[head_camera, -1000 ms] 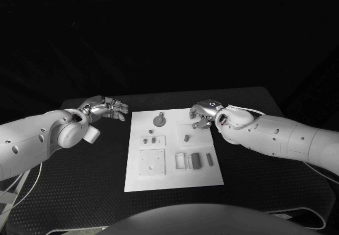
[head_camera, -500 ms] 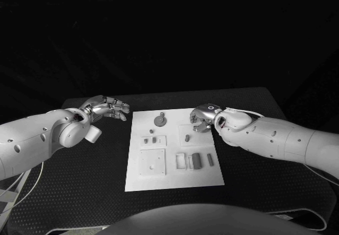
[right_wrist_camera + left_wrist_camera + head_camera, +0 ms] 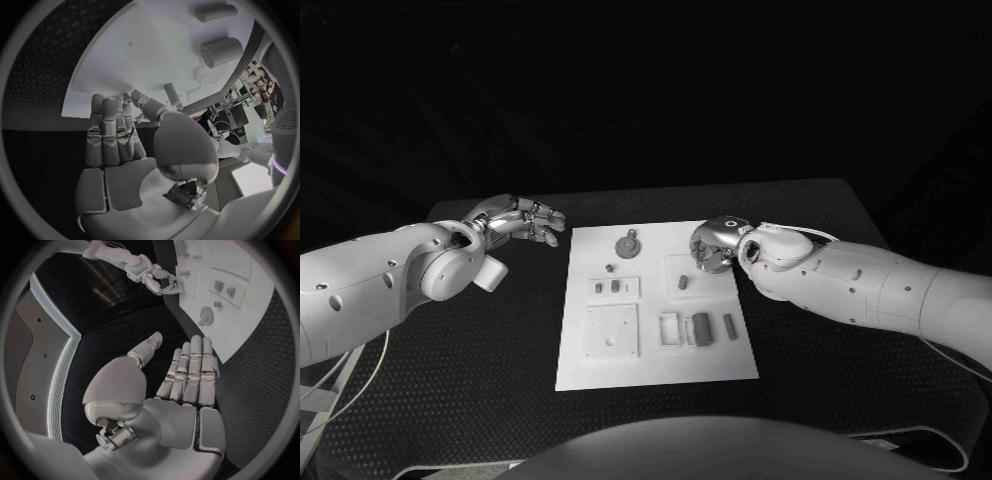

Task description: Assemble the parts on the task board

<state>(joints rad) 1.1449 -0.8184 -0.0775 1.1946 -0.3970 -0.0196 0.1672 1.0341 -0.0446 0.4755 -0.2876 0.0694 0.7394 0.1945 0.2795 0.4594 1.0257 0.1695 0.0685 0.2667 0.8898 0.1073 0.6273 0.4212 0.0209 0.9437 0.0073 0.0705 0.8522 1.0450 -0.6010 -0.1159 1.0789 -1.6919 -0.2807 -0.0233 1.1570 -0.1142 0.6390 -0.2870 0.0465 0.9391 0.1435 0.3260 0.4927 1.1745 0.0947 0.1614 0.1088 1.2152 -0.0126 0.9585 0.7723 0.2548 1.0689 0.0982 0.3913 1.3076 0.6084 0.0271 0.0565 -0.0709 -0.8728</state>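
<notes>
From the head view, the white task board [image 3: 656, 305] lies mid-tabletop [image 3: 473, 340] with its small parts [image 3: 701, 328] on it; my left robot hand [image 3: 519, 220] hovers beside its far-left corner, my right robot hand [image 3: 718, 244] over its far-right edge. At my left wrist, fingers [image 3: 190, 371] lie straight, holding nothing. At my right wrist, fingers [image 3: 112, 131] are curled towards the thumb over the board, empty.
</notes>
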